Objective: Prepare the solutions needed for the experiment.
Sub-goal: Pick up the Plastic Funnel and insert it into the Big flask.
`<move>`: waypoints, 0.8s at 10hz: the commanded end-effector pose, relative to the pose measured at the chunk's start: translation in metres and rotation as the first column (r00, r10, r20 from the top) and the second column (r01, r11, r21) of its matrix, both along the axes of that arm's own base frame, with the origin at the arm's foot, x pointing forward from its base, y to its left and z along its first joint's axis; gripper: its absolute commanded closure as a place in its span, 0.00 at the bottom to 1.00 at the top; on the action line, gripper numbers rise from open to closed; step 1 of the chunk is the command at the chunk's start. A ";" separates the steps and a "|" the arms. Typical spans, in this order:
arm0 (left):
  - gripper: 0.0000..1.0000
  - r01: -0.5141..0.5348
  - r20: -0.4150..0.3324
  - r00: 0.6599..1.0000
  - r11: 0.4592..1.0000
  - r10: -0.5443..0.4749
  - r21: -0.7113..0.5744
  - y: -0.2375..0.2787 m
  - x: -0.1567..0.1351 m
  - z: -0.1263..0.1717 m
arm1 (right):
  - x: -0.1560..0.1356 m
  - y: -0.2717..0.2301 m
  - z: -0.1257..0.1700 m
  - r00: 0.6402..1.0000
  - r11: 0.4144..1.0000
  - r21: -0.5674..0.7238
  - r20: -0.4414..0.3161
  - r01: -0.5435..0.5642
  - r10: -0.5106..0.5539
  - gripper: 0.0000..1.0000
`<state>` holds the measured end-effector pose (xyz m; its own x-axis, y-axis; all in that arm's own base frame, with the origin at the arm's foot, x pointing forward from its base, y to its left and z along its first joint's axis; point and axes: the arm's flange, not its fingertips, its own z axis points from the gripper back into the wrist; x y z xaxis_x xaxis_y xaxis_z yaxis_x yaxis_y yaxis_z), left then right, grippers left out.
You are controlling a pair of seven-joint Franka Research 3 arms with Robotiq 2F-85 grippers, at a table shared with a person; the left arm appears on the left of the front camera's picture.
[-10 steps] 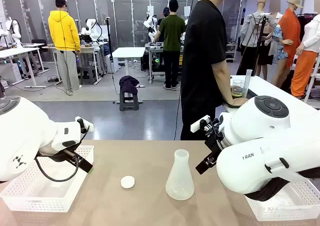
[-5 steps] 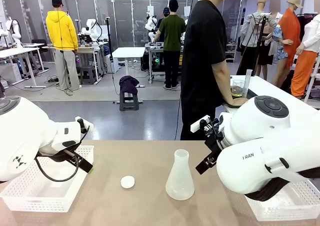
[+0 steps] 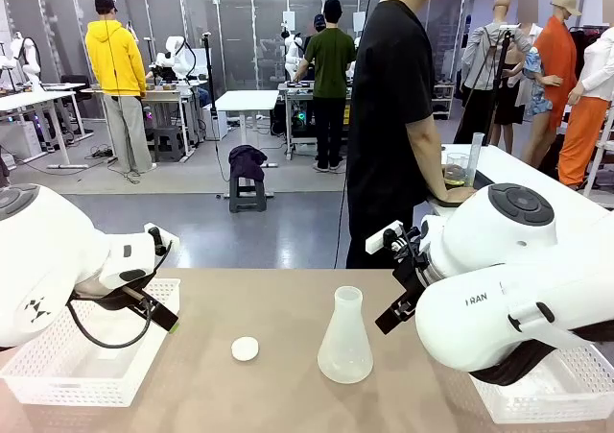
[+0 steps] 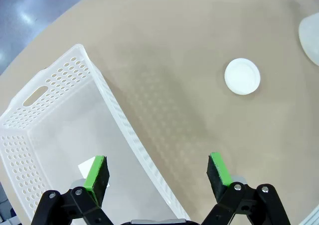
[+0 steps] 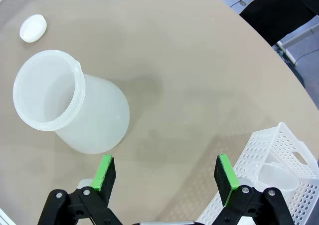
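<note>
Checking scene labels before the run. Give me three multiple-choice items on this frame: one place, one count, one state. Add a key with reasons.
1. Where is the cap relative to the flask in the front view?
A. on its mouth
B. beside it on the table, to picture left
C. inside it

2. How many baskets stand on the table?
A. one
B. three
C. two

3. How is the left tool?
A. open, holding nothing
B. shut on the cap
C. shut on the flask

Key:
1 B: the cap lies on bare table, apart from the flask.
2 C: one basket stands at each side.
3 A: its pads stand wide apart with nothing between them.
</note>
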<state>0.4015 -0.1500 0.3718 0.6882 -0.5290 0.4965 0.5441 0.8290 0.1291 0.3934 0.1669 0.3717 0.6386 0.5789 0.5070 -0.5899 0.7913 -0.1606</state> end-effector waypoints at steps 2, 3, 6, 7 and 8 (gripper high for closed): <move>0.00 0.000 0.000 1.000 1.000 0.000 0.000 0.000 0.000 0.000 | 0.000 0.000 0.000 1.000 1.000 0.001 -0.001 0.002 -0.002 0.00; 0.00 0.000 0.000 1.000 1.000 0.000 0.000 0.000 0.000 0.000 | 0.000 0.000 0.000 1.000 1.000 0.001 -0.001 0.002 -0.002 0.00; 0.00 0.090 -0.060 0.994 0.994 -0.093 -0.056 0.003 -0.001 0.003 | 0.000 0.000 0.000 1.000 1.000 0.000 0.000 0.000 0.000 0.00; 0.00 0.123 -0.098 0.986 0.985 -0.135 -0.122 0.006 -0.002 0.011 | 0.001 -0.005 0.009 1.000 0.999 0.053 -0.031 0.005 -0.004 0.00; 0.00 0.125 -0.121 0.982 0.977 -0.147 -0.175 0.007 0.001 0.020 | 0.001 -0.010 0.019 0.997 0.993 0.118 -0.074 -0.003 0.012 0.00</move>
<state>0.3912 -0.1653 0.3774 0.6729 -0.5438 0.5014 0.6272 0.7788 0.0030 0.3921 0.1691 0.3762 0.6636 0.5416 0.5160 -0.5781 0.8091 -0.1059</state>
